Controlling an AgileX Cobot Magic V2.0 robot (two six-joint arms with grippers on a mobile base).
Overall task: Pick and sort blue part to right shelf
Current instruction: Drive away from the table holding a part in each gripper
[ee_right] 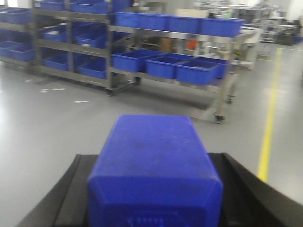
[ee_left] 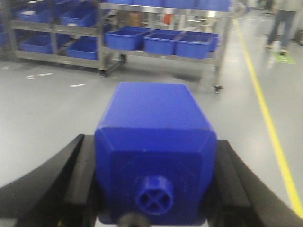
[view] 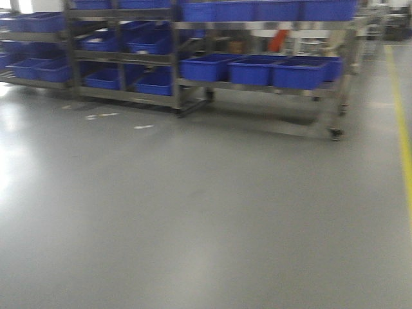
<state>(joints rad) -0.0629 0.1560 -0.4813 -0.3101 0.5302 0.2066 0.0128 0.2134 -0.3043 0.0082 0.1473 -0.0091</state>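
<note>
The blue part (ee_right: pixel 152 146), a long solid-blue block with sloped shoulders, fills the right wrist view, and my right gripper (ee_right: pixel 151 160) is shut on its sides. My left gripper (ee_left: pixel 151 144) is shut on a squatter blue block (ee_left: pixel 154 113) with a small round knob facing the camera. The right shelf (view: pixel 257 87), a steel rack on castors carrying large blue bins, stands across the grey floor ahead. The wrist views also show the right shelf (ee_left: pixel 161 53) (ee_right: pixel 171 79) in the distance. Neither gripper appears in the front view.
More steel racks (view: pixel 122 58) with blue bins stand left of the right shelf. A yellow floor line (view: pixel 403 129) runs along the right side. A person's legs (ee_left: pixel 280 23) show far right. Grey floor (view: pixel 193 212) lies between me and the racks.
</note>
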